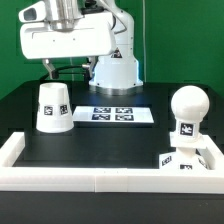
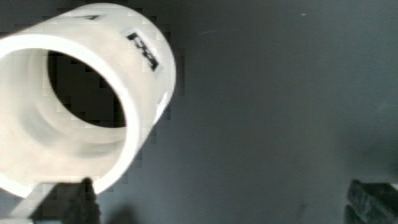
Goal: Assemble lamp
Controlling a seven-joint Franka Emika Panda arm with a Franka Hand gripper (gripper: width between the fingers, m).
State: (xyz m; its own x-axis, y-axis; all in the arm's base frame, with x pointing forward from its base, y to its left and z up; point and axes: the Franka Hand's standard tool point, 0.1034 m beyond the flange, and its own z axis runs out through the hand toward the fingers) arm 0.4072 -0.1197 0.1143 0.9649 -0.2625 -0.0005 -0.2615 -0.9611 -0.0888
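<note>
White arm overhead, hand (image 1: 47, 68) pointing down, its dark fingers (image 2: 66, 203) spread wide apart.

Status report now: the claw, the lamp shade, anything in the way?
Claw open above the shade, holding nothing. Shade upright on table, not gripped. Bulb on base at the exterior view's right. Nothing blocks the shade.

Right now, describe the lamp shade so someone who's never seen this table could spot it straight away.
Start at the black table with its white rim. On the exterior view's left, just below the gripper, stands the shade. It is a white truncated cone, narrower on top, with a square tag on its side, unlike the flat marker board beside it or the round bulb opposite.
</note>
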